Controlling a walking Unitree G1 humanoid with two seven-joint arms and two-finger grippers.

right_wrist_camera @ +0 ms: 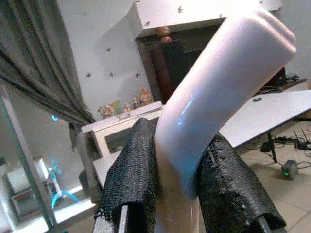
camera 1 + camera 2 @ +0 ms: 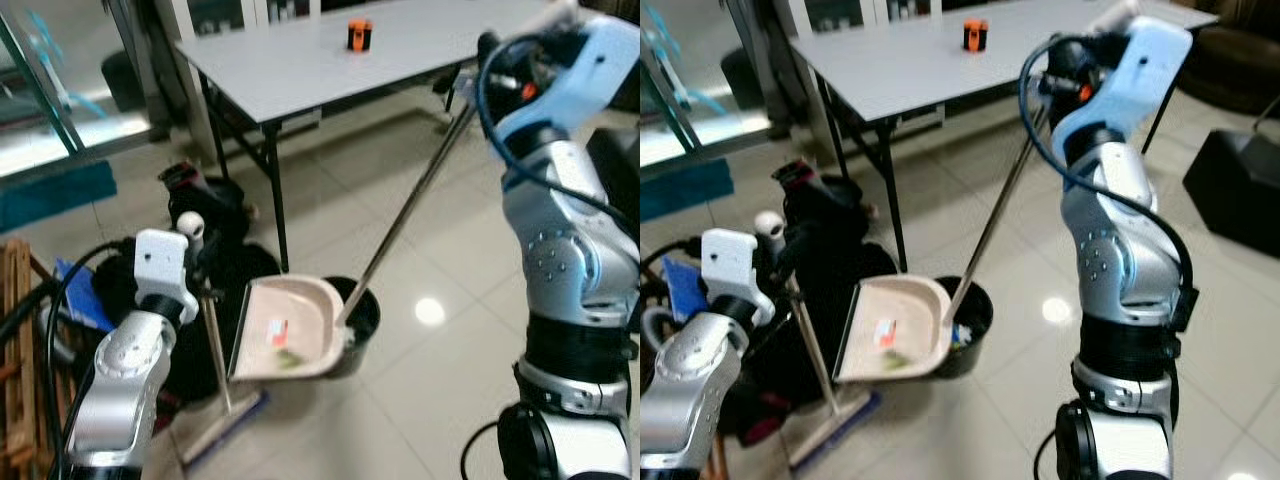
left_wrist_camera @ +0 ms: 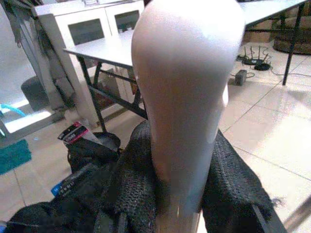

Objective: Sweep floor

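Glossy tiled floor (image 2: 460, 250). Wrist views show contact: left gripper (image 3: 187, 194) clamps white broom handle (image 3: 187, 97); raised right gripper (image 1: 182, 194) clamps beige long-handled dustpan (image 2: 290, 330) above black bin (image 2: 362, 322).

Black fingers (image 3: 233, 189) clamp a pale broom handle (image 3: 187, 97); grey table (image 3: 104, 48) behind

Tiled floor (image 2: 450, 390), black bin (image 2: 362, 318), grey table (image 2: 300, 65)

No text or label is clear enough to read
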